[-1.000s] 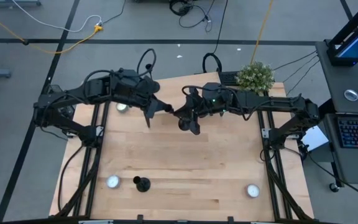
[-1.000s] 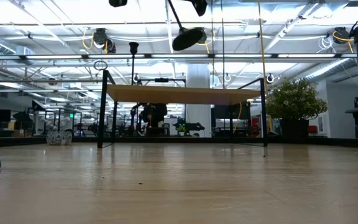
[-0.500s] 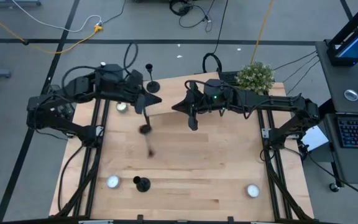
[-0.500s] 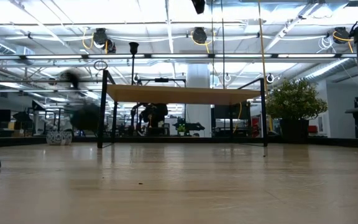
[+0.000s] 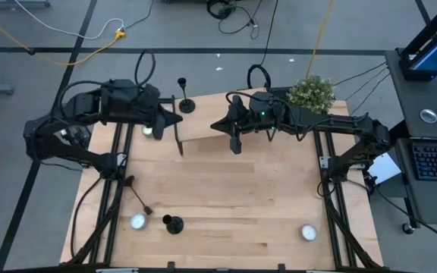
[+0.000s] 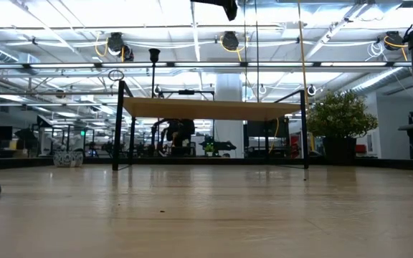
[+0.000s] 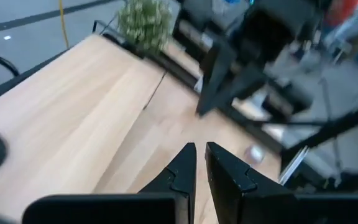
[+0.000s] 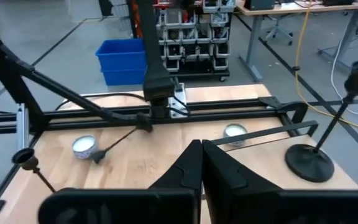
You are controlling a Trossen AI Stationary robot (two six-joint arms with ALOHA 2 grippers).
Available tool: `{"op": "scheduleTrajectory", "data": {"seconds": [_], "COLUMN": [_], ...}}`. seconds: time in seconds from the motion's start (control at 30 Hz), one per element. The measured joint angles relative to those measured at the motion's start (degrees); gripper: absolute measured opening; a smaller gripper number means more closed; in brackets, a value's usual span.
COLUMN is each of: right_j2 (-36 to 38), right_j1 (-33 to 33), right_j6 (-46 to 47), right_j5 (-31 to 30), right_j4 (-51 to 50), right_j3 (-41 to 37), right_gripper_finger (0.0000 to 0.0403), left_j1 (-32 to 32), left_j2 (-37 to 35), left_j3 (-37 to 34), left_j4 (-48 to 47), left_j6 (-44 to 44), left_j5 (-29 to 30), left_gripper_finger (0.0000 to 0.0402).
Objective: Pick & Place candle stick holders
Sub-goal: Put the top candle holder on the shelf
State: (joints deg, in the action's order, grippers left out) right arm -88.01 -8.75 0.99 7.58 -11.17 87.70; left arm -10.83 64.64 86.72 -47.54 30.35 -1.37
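Note:
One candle stick holder (image 5: pixel 183 97) stands upright on the left end of a raised wooden platform (image 5: pixel 207 127) at the table's far side; it also shows in the right wrist view (image 8: pixel 319 152) and the low view (image 6: pixel 154 61). A second (image 5: pixel 173 224) stands on its base near the front edge. A third (image 5: pixel 136 195) lies on its side on the table at the near left (image 8: pixel 120 142). My left gripper (image 5: pixel 179 120) hovers shut and empty (image 7: pixel 200 152) by the platform's left end. My right gripper (image 5: pixel 217 127) hovers shut and empty (image 8: pixel 201 149) above the platform, pointing left.
Small white tealights sit on the table at the far left (image 5: pixel 149 130), near left (image 5: pixel 137 221) and near right (image 5: pixel 308 232). A potted plant (image 5: pixel 312 92) stands at the far right corner. Bare tabletop (image 5: pixel 241 189) lies between the platform and the front edge.
My left gripper has drawn back from the right gripper toward the table's left edge. A candle stick holder that hung high between the two grippers has dropped, tumbled toward the near left, and now lies on its side on the table.

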Motion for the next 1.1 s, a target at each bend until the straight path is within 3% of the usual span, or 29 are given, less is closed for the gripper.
{"op": "scheduleTrajectory", "data": {"seconds": [0.33, 0.8, 0.93, 1.1], "right_j2": [0.0, 0.0, 0.7, 1.2], "right_j1": [0.0, 0.0, 0.0, 0.0], "right_j6": [0.0, 0.0, -0.1, -0.1], "right_j5": [1.6, 1.7, 1.7, 1.7], "right_j4": [-1.2, -1.2, -1.7, -2.2], "right_j3": [0.0, 0.0, 0.0, 0.1], "right_gripper_finger": [0.0001, 0.0, 0.0, 0.0], "left_j1": [3.0, 11.1, 13.5, 15.9], "left_j2": [-0.1, 4.7, 7.1, 7.5], "left_j3": [0.0, 0.0, -0.2, -5.3], "left_j4": [-21.3, -39.7, -42.6, -42.1], "left_j6": [-12.4, -9.8, -8.8, -6.8], "left_j5": [0.0, 0.0, 0.9, 1.9], "left_gripper_finger": [0.004, 0.0043, 0.0069, 0.0131]}}
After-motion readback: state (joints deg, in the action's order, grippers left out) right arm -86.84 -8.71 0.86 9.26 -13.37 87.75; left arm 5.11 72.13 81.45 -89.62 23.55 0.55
